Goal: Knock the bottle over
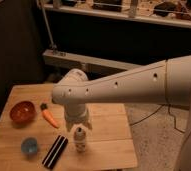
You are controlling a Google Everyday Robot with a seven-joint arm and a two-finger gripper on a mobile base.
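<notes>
The small, stubby whitish bottle (80, 141) with a rounded grey-tan cap stands upright near the front edge of the pale wooden worktop (111, 131), a little right of its middle. The white, smooth-shelled robot arm (121, 87) reaches in from the right and bends down, so that the end effector (79, 125) hangs directly above the bottle, over its cap; I cannot tell if it touches. The end effector is part open.

The bottle's long axis is vertical and it lies straight below the end effector, so a sideways sweep at cap height would probably tip it; coming straight down would bring the open fingers around it. The right side looks like the better direction to topple it.

There is one of each thing: one bottle, one flat black-and-white striped bar (55, 151) just left of it, one round blue cup (30, 146) further left, one orange carrot (50, 115), and one reddish-orange bowl (22, 112) at the far left.
</notes>
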